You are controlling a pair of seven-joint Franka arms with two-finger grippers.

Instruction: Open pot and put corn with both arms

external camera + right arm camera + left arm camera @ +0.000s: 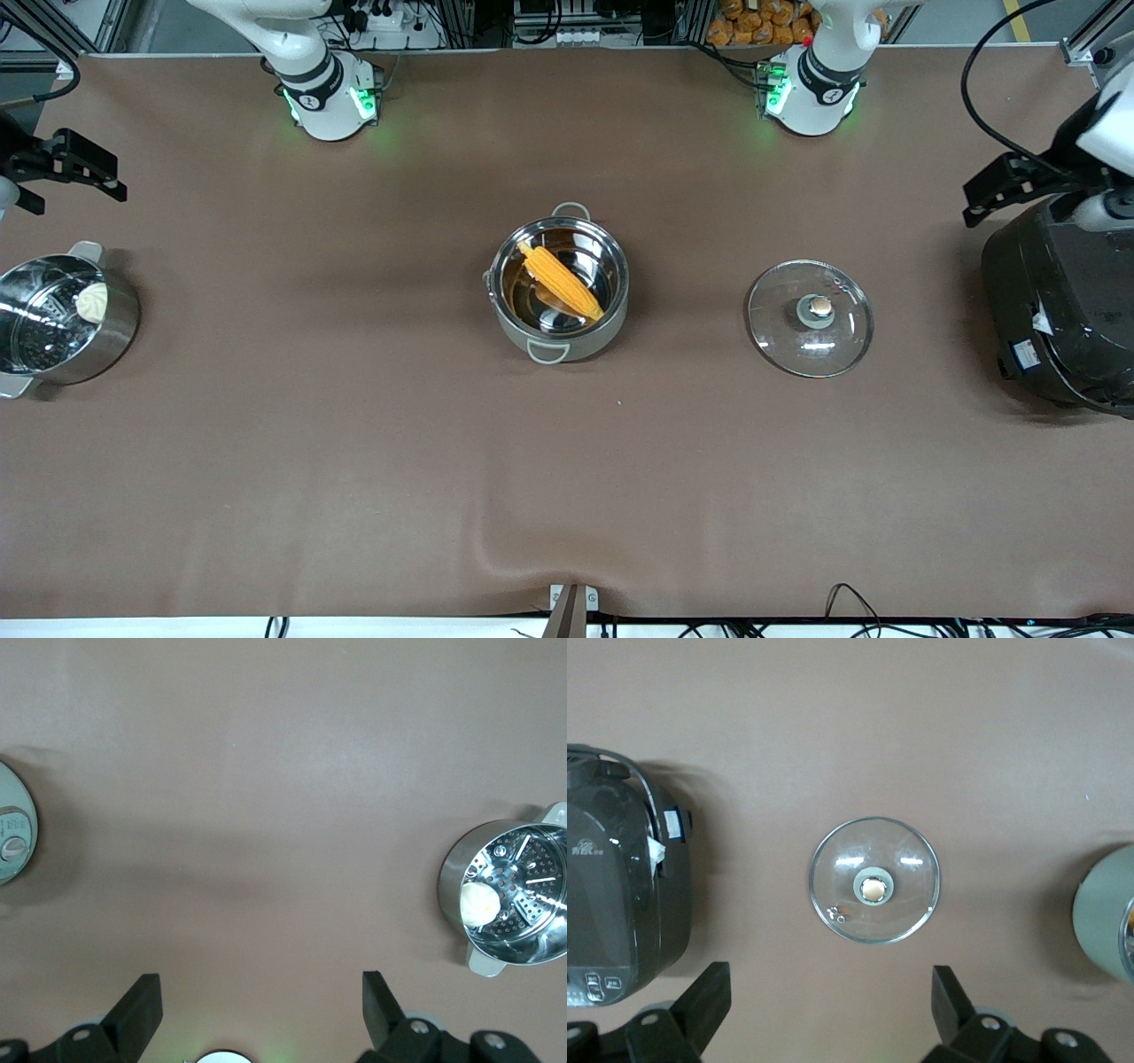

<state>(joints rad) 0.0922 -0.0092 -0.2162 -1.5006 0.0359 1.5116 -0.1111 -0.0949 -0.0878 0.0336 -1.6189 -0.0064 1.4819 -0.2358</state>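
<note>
Corn resting in the uncovered pot; both grippers standing parted and empty.

The corn (562,282) is lying inside the pot (559,339) at the desk (354,461) centre, so loading looks complete. The glass lid (810,318) is lying flat toward the left arm's end. The left gripper (831,1010) is hanging by the black rice cooker (1059,310), the right gripper (261,1014) near the steamer pot (62,323). Brown covering, wrinkled at the front edge.

Open steel pot (560,341) mid-table holds the corn (562,281) slantwise; glass lid (810,317) lies beside it
</note>
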